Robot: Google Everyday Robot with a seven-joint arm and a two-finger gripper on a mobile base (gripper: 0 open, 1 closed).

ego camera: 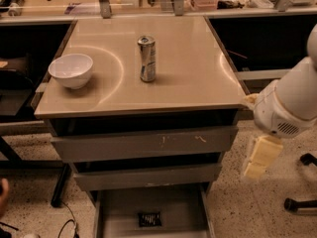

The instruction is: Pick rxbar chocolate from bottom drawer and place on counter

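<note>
The rxbar chocolate [149,219] is a small flat black bar lying on the grey floor of the open bottom drawer [119,212], near its front middle. The beige counter [193,78] caps the drawer unit. My gripper [259,158] is the pale yellow end of the white arm [290,103]. It hangs at the right of the unit, level with the middle drawer, above and to the right of the bar and apart from it.
A tall silver can [146,58] stands mid-counter and a white bowl [71,70] sits at the counter's left. Two upper grey drawers [143,144] are closed. Dark chair legs [302,205] stand on the speckled floor at right. Cables lie at lower left.
</note>
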